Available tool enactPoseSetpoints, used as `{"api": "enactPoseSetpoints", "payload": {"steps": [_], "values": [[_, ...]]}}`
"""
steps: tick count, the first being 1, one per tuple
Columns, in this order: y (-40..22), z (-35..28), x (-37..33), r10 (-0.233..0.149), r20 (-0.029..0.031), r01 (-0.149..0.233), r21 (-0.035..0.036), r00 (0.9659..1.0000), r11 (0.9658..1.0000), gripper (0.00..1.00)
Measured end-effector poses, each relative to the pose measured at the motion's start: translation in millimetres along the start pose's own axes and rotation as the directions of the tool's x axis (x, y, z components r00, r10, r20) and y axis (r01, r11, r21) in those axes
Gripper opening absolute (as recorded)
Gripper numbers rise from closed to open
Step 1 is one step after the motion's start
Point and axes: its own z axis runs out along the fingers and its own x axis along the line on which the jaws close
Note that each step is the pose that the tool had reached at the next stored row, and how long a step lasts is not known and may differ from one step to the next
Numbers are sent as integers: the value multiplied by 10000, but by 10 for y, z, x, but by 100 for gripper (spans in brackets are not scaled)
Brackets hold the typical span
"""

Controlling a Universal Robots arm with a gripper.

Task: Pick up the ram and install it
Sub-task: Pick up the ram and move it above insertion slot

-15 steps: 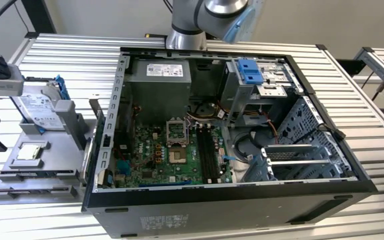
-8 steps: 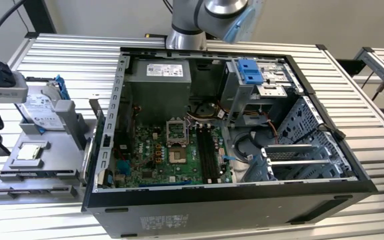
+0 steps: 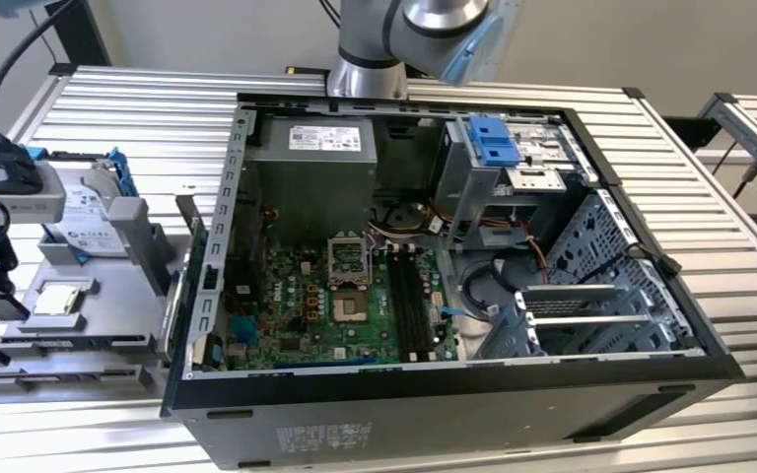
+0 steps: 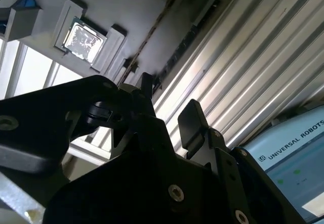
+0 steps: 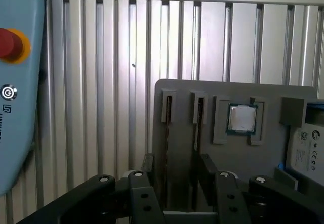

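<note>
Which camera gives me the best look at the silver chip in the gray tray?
The first wrist view: the chip faces the camera squarely in its tray pocket. The second wrist view shows the chip obliquely, with glare. The exterior view shows it far off, near that view's left edge.

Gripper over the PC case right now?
No. In the first wrist view the gripper hangs open above the tray that holds the CPU.
</note>
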Motion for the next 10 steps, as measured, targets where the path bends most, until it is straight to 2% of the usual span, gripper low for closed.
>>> {"api": "enactPoseSetpoints", "payload": {"steps": [10], "values": [[-2, 182, 28, 0, 2, 0, 0, 10000, 10000, 100]]}}
